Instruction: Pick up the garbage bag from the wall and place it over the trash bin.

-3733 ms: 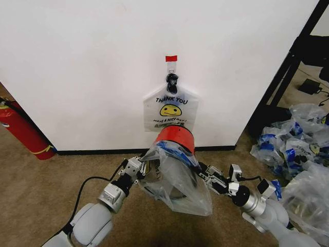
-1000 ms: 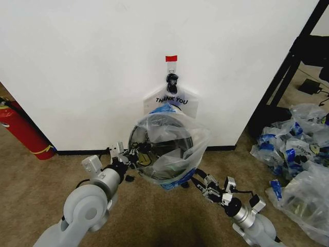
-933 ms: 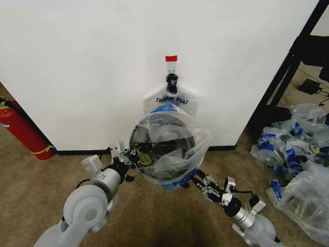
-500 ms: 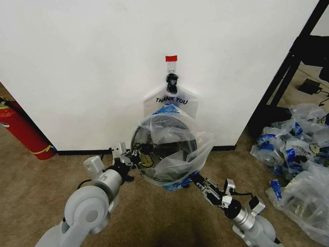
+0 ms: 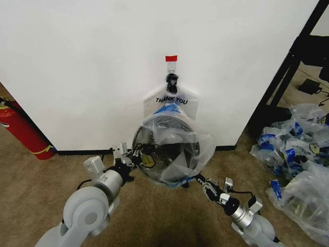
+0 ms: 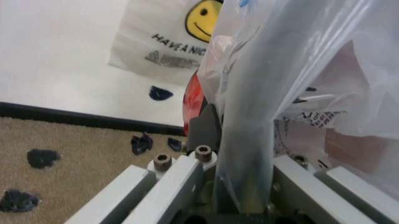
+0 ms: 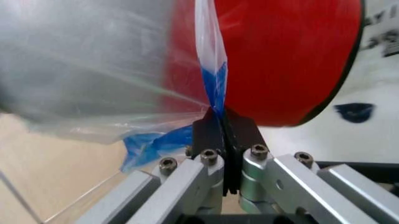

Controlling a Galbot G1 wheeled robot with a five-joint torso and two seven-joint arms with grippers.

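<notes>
head view: seen from above, facing the white wall with its red tape mark. garbage bag stretched over the dark mouth of the trash bin, which is held up off the carpet just in front of the wall. compared with a second ago, sunk lower, with the clear film drawn tighter across the black rim and the blue-printed patch now at the far edge, just under the flat "thank you" bag hanging on the wall. left gripper at the bin's left side, right gripper at its lower right, dropped a little and pulled outward. judged from this: mouth of the bag now spanning the rim, placing nearly done, bag not yet released.

left wrist view: left gripper pinched shut on a gathered fold of the clear film, running up between its pads. red bin side just behind the fold, smiley bag on the wall beyond, black baseboard below.

right wrist view: right gripper closed tight on a thin blue-and-clear strip of bag, pulled taut against the red outside of the bin. likely risk: thin film tearing if tugged harder.
</notes>
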